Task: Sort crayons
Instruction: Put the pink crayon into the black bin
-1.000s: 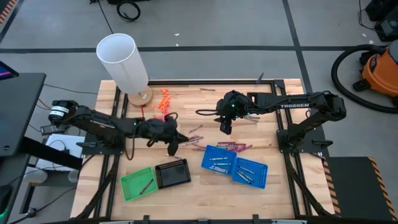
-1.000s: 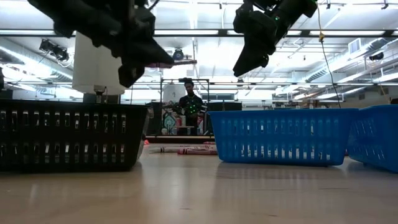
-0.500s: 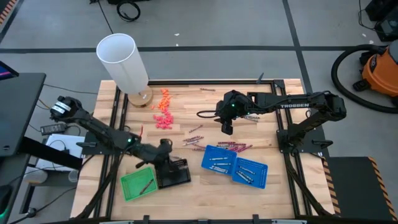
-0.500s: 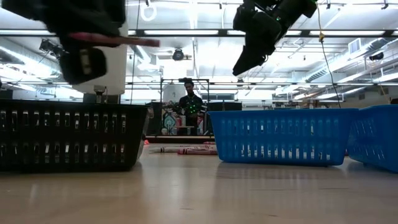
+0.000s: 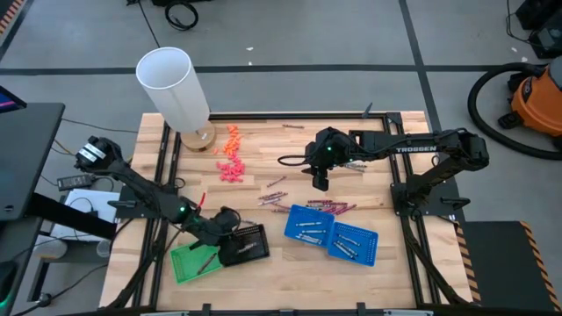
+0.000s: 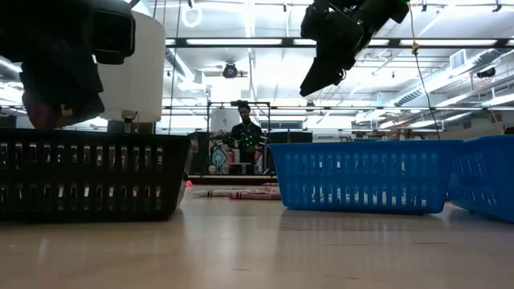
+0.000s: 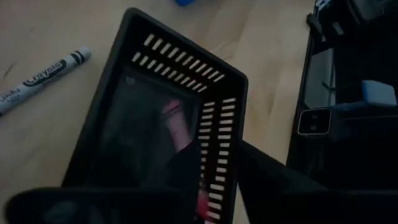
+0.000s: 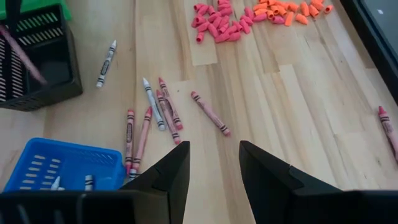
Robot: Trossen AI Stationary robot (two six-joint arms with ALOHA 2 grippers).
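My left gripper [image 5: 226, 228] hangs over the black basket [image 5: 246, 244], opening to let go of a magenta crayon [image 7: 176, 121]. The crayon slants over the basket's hollow in the right wrist view [image 8: 25, 56]. My right gripper [image 5: 319, 182] is open and empty, held high above loose magenta and silver crayons [image 8: 155, 102] lying on the wood. More crayons lie in the two blue baskets [image 5: 307, 226]. One silver crayon [image 7: 37, 78] lies on the table beside the black basket. My left gripper is letting go of the magenta crayon at its near end [image 7: 202, 200], between its two fingers; the left finger [image 7: 186, 171] hides most of the contact. The crayon sticks out ahead of the fingers, clear of the table, over the inside of the black basket.
A green basket [image 5: 193, 261] with one crayon stands left of the black one. A white cylinder [image 5: 173, 88] stands on a wooden base at the far left. A heap of orange-pink stubby pieces [image 5: 230, 158] lies near it. A person [image 6: 243, 132] stands in the room behind.
My left gripper has carried the magenta crayon from the table's middle toward the near and left edges and has come down over the black basket. The crayon, level half a second ago, now slants.
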